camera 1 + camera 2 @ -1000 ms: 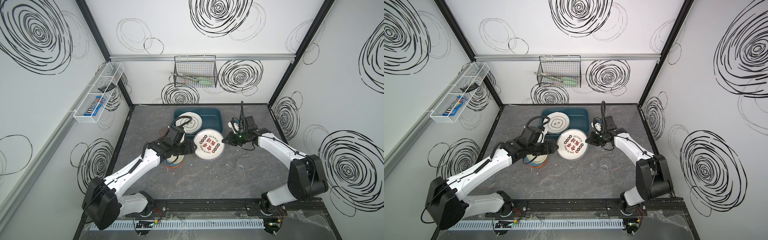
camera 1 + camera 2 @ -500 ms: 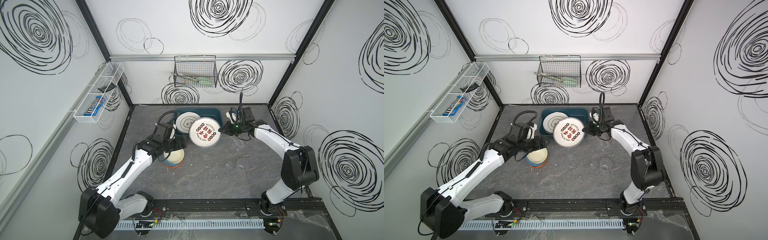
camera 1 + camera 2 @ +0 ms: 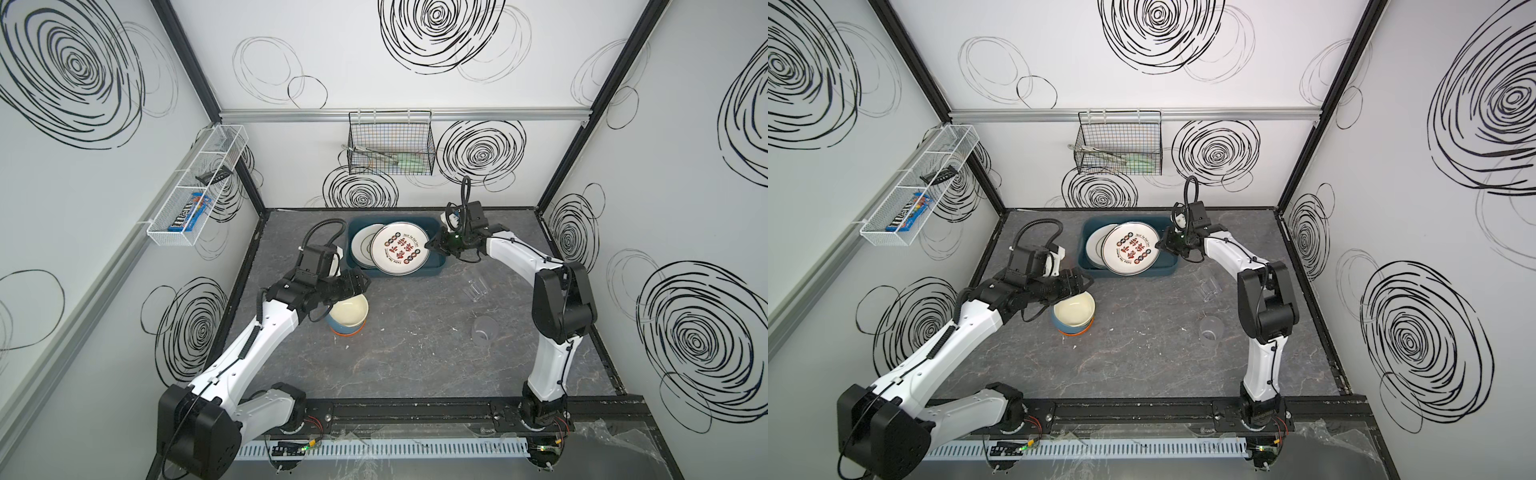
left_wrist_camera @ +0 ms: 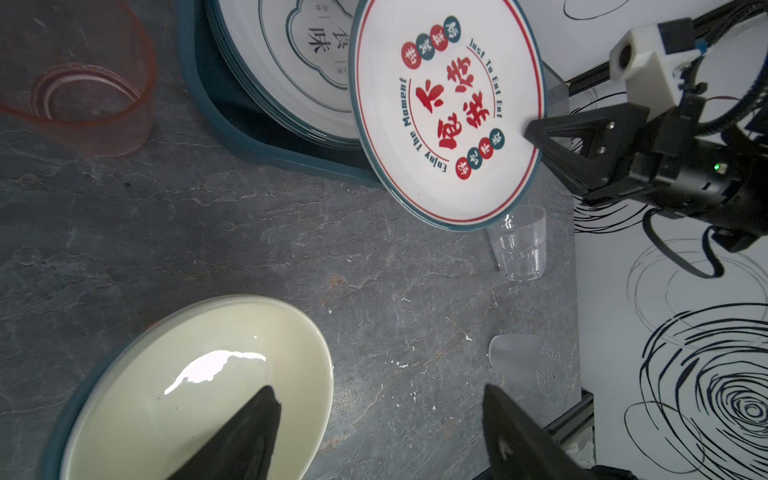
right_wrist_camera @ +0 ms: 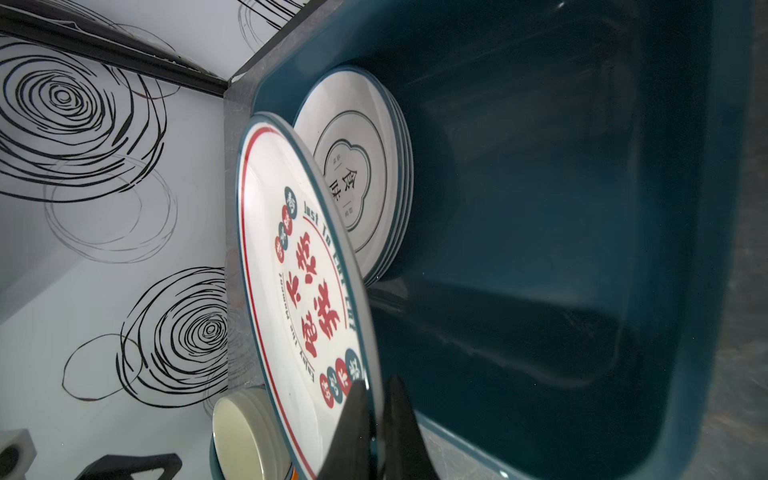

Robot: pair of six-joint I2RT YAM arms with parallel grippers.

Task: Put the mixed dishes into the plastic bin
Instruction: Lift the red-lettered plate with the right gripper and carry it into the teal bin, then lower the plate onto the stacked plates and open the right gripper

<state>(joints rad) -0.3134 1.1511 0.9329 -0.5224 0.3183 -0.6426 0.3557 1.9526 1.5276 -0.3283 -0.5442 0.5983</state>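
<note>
The right gripper point(image 3: 430, 245) pinches the right rim of the round white ceramic plate point(image 3: 400, 248) printed with red characters, holding it tilted over the dark teal rectangular plastic bin point(image 3: 436, 267) and its stacked white plates point(image 3: 360, 247), while the left gripper point(image 3: 361, 285) hangs spread above the nested cream-lined bowls point(image 3: 351, 316), near-left of the bin.

White plate point(image 3: 400, 248) printed with red characters, red-and-teal dots, red ring, teal rim. Second plate point(image 3: 362, 247): white, dark teal outline. Dark teal bin point(image 3: 434, 269). Bowls point(image 3: 349, 313): cream inside, blue and orange outside. Pink tumbler point(image 4: 83, 104). Grey veined table point(image 3: 415, 353).
</note>
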